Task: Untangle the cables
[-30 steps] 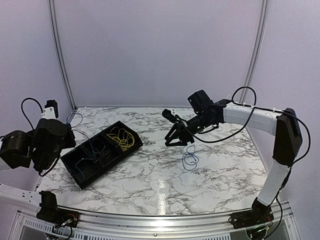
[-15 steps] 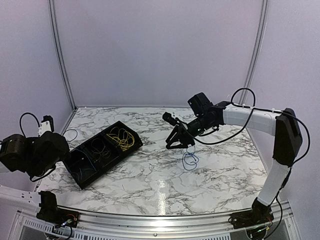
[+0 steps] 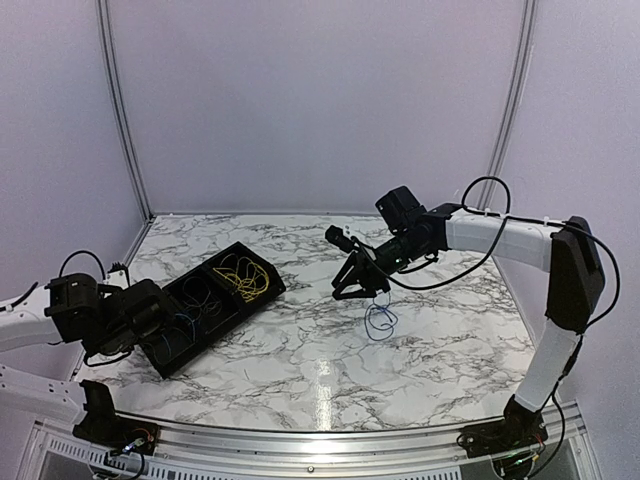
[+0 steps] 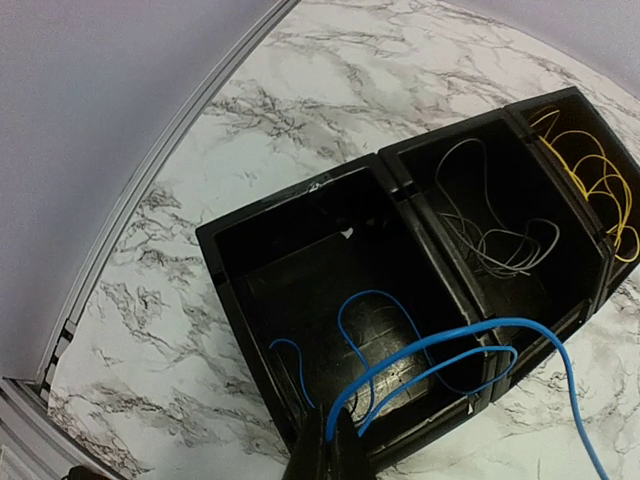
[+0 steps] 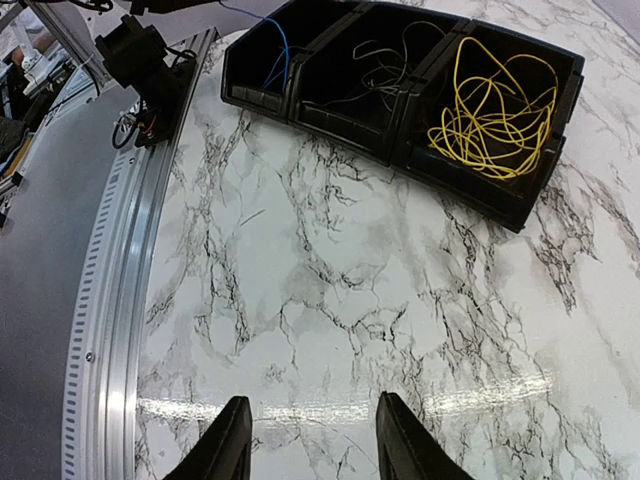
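My left gripper (image 4: 335,445) is shut on a thin blue cable (image 4: 440,350) and holds it over the near-left compartment of a black three-part tray (image 4: 225,265). The blue loops hang into that compartment. In the top view this gripper (image 3: 152,322) is at the tray's near-left end. A thin grey-looking wire (image 4: 500,240) lies in the middle compartment and a yellow cable (image 4: 600,190) in the far one. My right gripper (image 3: 357,290) is open and empty, hovering well above the marble table, beside another blue cable loop (image 3: 380,320). The right wrist view shows its gripper (image 5: 312,450) over bare marble.
The tray (image 3: 205,300) lies slantwise at the table's left, and it shows at the top of the right wrist view (image 5: 400,140). A metal rail (image 5: 110,300) runs along the table's near edge. Purple walls enclose the back and sides.
My left arm has swung down and to the right, bringing its gripper and the blue cable to the tray's near-left compartment. My right gripper has barely moved.
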`<state>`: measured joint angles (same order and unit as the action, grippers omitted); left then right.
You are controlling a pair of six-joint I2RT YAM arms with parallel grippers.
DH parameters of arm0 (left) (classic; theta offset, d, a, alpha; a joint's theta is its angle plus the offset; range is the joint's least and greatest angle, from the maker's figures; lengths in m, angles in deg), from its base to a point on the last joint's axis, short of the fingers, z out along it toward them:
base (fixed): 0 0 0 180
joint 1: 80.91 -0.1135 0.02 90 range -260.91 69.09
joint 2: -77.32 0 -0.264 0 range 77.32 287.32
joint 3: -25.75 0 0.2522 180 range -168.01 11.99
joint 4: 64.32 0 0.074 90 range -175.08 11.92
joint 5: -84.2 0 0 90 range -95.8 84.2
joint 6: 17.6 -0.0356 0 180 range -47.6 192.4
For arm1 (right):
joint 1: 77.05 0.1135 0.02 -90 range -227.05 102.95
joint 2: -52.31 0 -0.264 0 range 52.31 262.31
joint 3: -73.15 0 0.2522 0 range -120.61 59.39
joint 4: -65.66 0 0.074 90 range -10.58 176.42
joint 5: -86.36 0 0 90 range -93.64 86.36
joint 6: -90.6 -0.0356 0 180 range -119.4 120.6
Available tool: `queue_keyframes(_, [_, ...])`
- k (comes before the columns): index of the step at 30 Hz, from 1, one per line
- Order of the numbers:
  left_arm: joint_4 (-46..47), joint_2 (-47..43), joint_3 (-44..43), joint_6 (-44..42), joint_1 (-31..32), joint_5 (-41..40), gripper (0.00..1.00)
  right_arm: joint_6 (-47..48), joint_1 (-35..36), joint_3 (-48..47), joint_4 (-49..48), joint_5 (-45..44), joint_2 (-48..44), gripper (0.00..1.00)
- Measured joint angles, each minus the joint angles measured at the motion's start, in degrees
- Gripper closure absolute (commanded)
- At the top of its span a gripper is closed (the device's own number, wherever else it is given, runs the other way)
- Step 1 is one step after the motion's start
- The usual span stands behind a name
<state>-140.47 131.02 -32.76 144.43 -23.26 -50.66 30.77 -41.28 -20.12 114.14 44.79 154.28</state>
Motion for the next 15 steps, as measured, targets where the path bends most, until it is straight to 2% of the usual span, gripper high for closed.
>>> queue_keyframes(8, [0.0, 0.3, 1.5, 0.1, -5.9, 6.3, 1.00, -0.2, 0.0, 0.0, 0.0, 0.0, 0.0, 0.57])
queue_keyframes(15, [0.0, 7.8, 0.9, -1.9, -10.2, 8.0, 1.00, -0.2, 0.0, 0.0, 0.0, 0.1, 0.0, 0.57])
